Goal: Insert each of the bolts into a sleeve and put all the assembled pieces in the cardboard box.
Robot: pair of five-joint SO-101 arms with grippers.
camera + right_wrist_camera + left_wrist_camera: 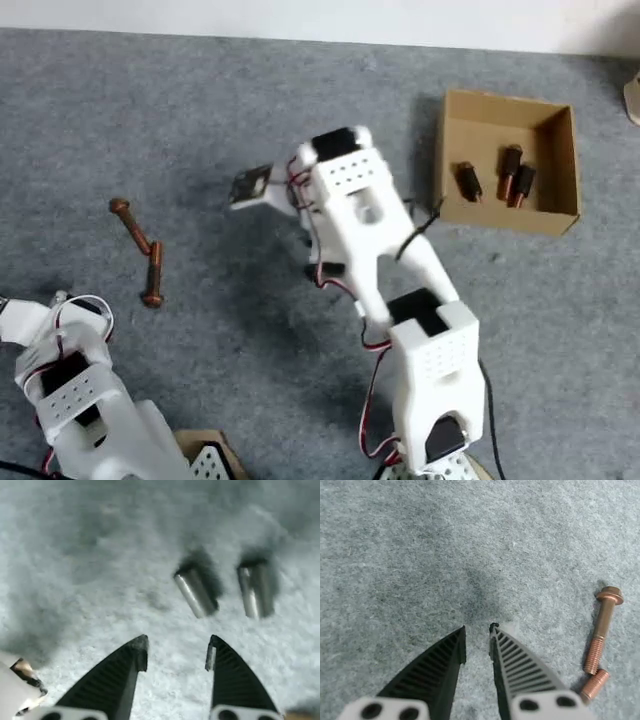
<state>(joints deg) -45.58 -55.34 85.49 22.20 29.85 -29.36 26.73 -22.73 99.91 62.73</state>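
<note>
Lower left, our left gripper [478, 630] keeps its fingers slightly parted and empty near two bolts [153, 270]. At centre, our right gripper [177, 647] spreads its fingers before two sleeves [196, 594]. Upper right, we see three assembled pieces [510, 170] in the cardboard box [505, 218].

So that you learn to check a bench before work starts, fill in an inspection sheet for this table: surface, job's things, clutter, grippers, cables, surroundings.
Surface: grey felt-like mat, flat.
Job's things: two bolts lie loose, ends close together at an angle; the cardboard box holds three assembled pieces; two sleeves lie on the mat ahead of the right gripper.
Clutter: nothing seen.
Grippers: left gripper slightly open, empty, near the bolts; right gripper open, empty.
Cables: red, black and white wires run along the arms.
Surroundings: white wall strip beyond the mat.
</note>
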